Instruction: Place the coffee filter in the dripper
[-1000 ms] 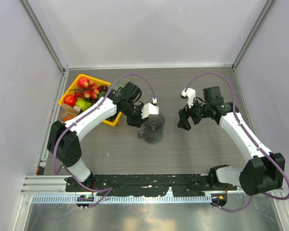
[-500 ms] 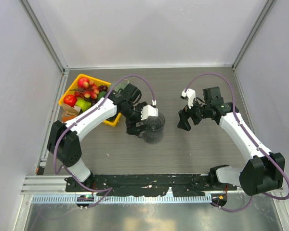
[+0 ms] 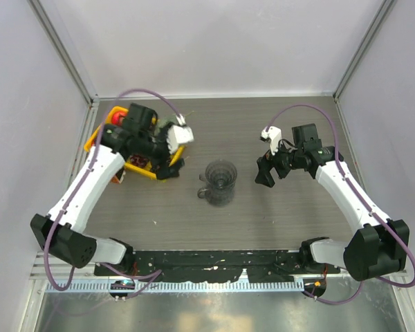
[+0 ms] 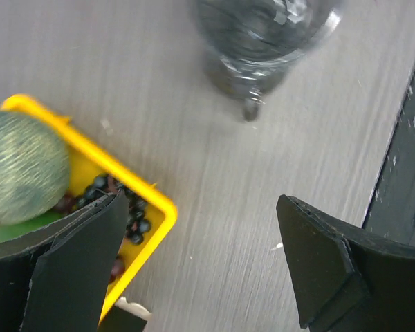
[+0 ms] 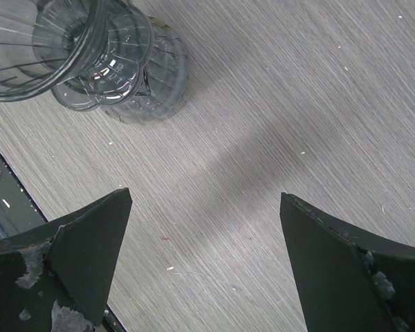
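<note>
The dripper (image 3: 220,182), a clear ribbed glass vessel with a side handle, stands upright on the table between both arms; it also shows as the dripper (image 4: 263,31) and the dripper (image 5: 90,55), and the coffee filter sits in its top. The coffee filter is in view. My left gripper (image 3: 168,167) is open and empty, left of the dripper, over the near corner of the yellow tray (image 4: 149,200). To the dripper's right, my right gripper (image 3: 262,173) hangs open and empty over bare table. Both wrist views show wood grain between the fingers.
The yellow tray (image 3: 90,143) at the left holds fruit, among it a green ball (image 4: 21,166) and dark grapes (image 4: 128,218). A black rail (image 3: 214,259) runs along the near edge. Enclosure walls stand on the left, the right and at the back.
My left gripper has opened beside the dripper and drawn back left to the tray's corner. The dripper stays where it was. The right arm has not moved.
</note>
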`<state>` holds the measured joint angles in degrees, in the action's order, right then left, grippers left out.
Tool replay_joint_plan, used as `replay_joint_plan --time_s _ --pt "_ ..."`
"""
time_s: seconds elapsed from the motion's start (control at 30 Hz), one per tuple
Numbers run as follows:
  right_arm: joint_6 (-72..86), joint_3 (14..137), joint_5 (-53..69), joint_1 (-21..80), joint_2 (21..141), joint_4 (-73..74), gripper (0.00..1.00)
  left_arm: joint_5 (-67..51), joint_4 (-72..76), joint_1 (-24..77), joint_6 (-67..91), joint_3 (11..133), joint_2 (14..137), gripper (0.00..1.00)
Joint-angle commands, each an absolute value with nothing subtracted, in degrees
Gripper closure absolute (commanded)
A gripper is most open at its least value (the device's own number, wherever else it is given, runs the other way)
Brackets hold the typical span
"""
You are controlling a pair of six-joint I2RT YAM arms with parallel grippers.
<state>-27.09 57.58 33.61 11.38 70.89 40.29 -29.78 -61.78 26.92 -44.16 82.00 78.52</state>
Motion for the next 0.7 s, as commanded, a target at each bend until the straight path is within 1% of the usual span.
replay_joint_plan --time_s 0.0,0.03,0.07,0.17,0.27,0.33,0.47,0.53,0.57,0.67 --pt "-27.3 61.6 34.7 11.0 71.6 39.9 0.05 -34.9 -62.1 15.4 -33.9 91.8 78.7 0.01" --pt "-27.2 61.9 34.7 10.9 71.7 39.8 0.05 -35.1 -62.1 12.9 -31.7 93.3 79.0 0.01" --pt "-27.2 62.5 34.7 10.8 72.2 39.8 0.05 -35.9 -62.2 10.0 -30.6 95.1 79.2 0.03" --pt "-27.4 63.4 34.8 10.8 72.9 40.1 0.05 -38.8 -65.8 1.0 -33.2 96.5 78.7 0.15" --pt "-27.6 64.0 35.1 10.8 73.6 40.4 0.05 -41.2 -71.1 -9.6 -43.1 96.0 78.0 0.31" --pt "-27.5 64.1 35.3 10.7 73.8 40.5 0.05 -41.7 -74.9 -16.8 -51.7 95.1 77.9 0.44" --pt "-27.4 64.0 36.2 10.8 74.5 40.6 0.05 -37.4 -79.8 -26.2 -63.1 95.9 81.2 0.64" --pt "-27.2 63.7 36.8 10.8 74.9 40.6 0.05 -35.3 -80.9 -28.6 -64.4 97.3 83.7 0.70" --pt "-27.1 63.5 37.0 10.8 75.0 40.6 0.05 -34.4 -80.0 -29.5 -64.1 97.5 84.4 0.71" --pt "-26.7 62.9 37.5 10.8 75.1 40.3 0.04 -31.0 -73.3 -30.8 -62.8 94.7 85.3 0.70"
